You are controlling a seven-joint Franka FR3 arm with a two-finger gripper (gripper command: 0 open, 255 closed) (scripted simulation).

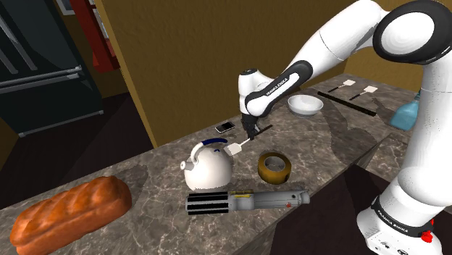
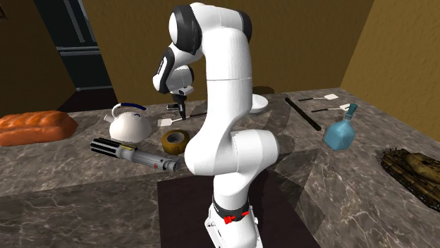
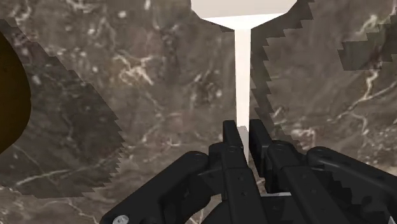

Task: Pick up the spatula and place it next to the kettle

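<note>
The spatula [image 1: 236, 148] has a white blade and a thin white neck. My gripper [image 1: 250, 136] is shut on that neck, and its dark handle sticks out behind the fingers. In the wrist view the fingers [image 3: 232, 137] clasp the white neck of the spatula [image 3: 242, 70], with the blade beyond the gripper [image 3: 242, 128]. The blade hangs low over the marble counter, right beside the white kettle [image 1: 208, 166] with its blue-black handle. In the second exterior view the gripper [image 2: 182, 116] holds the spatula [image 2: 166, 122] just right of the kettle [image 2: 130, 125].
A brown tape roll [image 1: 275, 168] and a grey and black cylinder [image 1: 246, 199] lie in front of the kettle. A bread loaf [image 1: 71, 212] sits at the shoulder view's left. Behind are a phone [image 1: 224, 127], white bowl [image 1: 305, 106], two more spatulas [image 1: 346, 85] and a blue bottle [image 1: 406, 114].
</note>
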